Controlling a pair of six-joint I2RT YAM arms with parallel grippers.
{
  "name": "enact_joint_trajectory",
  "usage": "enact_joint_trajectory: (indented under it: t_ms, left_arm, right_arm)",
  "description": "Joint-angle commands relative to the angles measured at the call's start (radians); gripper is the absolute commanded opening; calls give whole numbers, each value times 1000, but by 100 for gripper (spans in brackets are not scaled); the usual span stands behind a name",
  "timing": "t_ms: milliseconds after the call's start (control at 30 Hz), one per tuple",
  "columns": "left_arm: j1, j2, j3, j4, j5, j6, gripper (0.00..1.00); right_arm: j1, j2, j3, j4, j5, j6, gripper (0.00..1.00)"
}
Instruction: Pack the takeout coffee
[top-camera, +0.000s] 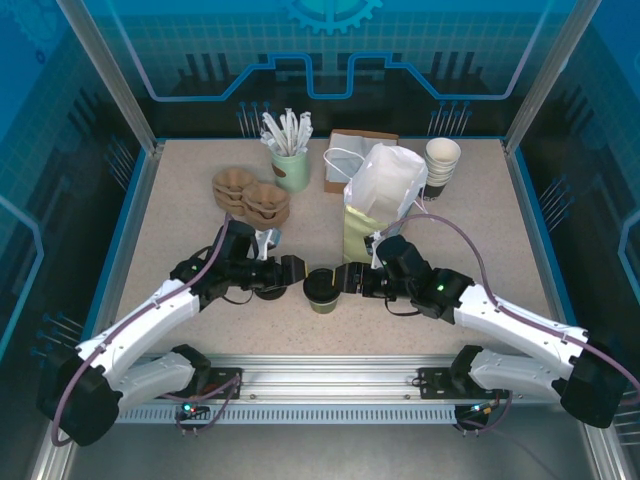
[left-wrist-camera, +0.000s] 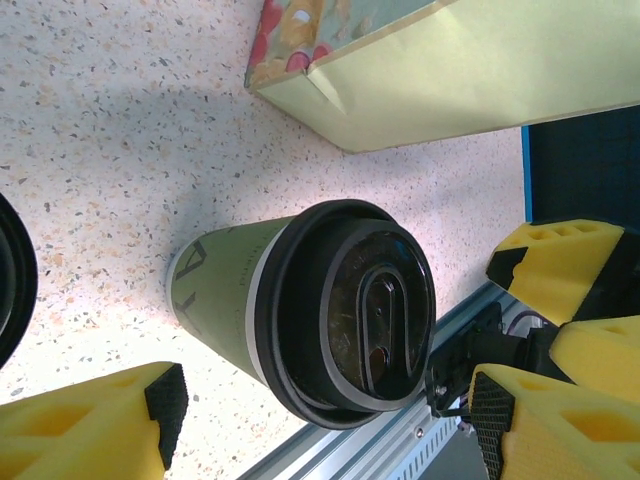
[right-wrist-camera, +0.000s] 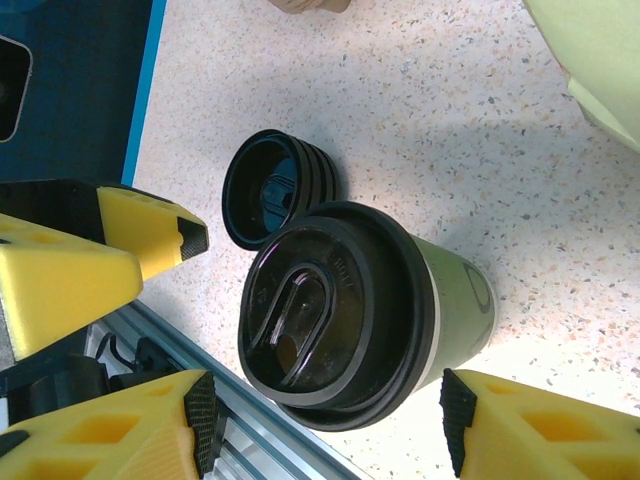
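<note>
The right claw (right-wrist-camera: 325, 402) stands open astride the lidded takeout coffee (right-wrist-camera: 340, 310), which is upright on the surface (right-wrist-camera: 450, 120) near the paper bag (top-camera: 385, 190). The left claw (left-wrist-camera: 325, 405) gapes beside it. Pickup seems in hand: next, close squarely, then lift above the bag's mouth.

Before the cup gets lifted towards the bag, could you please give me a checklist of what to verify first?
1. Takeout coffee upright on the table: ok.
2. Black lid seated flat on the rim: ok.
3. Right claw gripping the cup: not ok; it is open and not touching it.
4. Left claw out of the way: not ok; it is open and also straddles the cup.
5. Paper bag standing: ok. Mouth wide enough: cannot tell.
6. Stack of loose lids apart from the cup: ok.
</note>
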Motion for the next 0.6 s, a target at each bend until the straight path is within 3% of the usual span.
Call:
enact_joint_trajectory:
  t_ms: [0, 567]
  left_arm:
    - [8, 15, 16, 6, -6, -24, 75]
    - [6, 92, 40, 2, 72, 41, 70]
  right_arm:
    - [12, 19, 25, -16, 12, -14, 63]
    - [19, 105, 42, 0, 10, 0, 61]
